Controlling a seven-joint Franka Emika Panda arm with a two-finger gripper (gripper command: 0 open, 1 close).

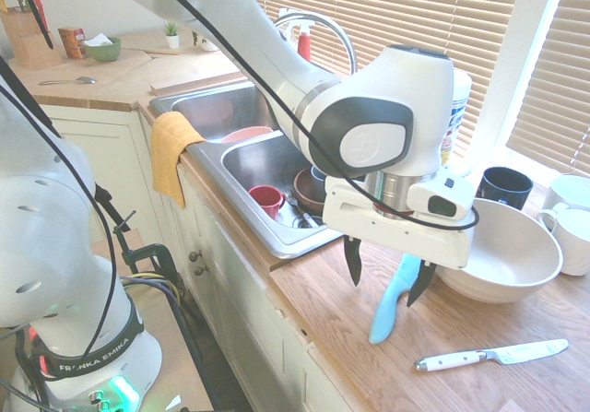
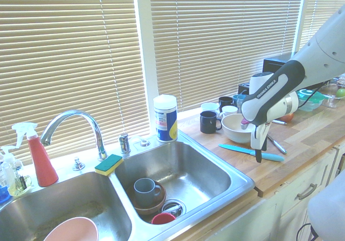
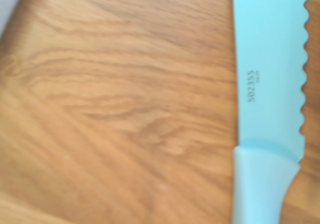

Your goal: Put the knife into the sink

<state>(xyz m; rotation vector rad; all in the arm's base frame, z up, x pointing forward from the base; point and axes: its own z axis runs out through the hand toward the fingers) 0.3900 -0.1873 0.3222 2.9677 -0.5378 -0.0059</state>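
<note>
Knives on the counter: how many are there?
2: the teal knife lies flat under the open gripper; the white-handled knife lies beyond it, near the white bowl. Others may be hidden.

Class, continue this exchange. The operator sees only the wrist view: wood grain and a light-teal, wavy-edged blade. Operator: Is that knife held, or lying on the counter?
Observer: The knife lies flat on the wooden countertop. The gripper hangs over it, jaws open, one on either side.
Operator: Anything close that I could bump?
Observer: A white bowl sits right beside the knife's blade end.
Operator: And where is the sink?
Observer: The sink is on the side of the knife away from the bowl. Its nearer basin already holds a grey mug.
</note>
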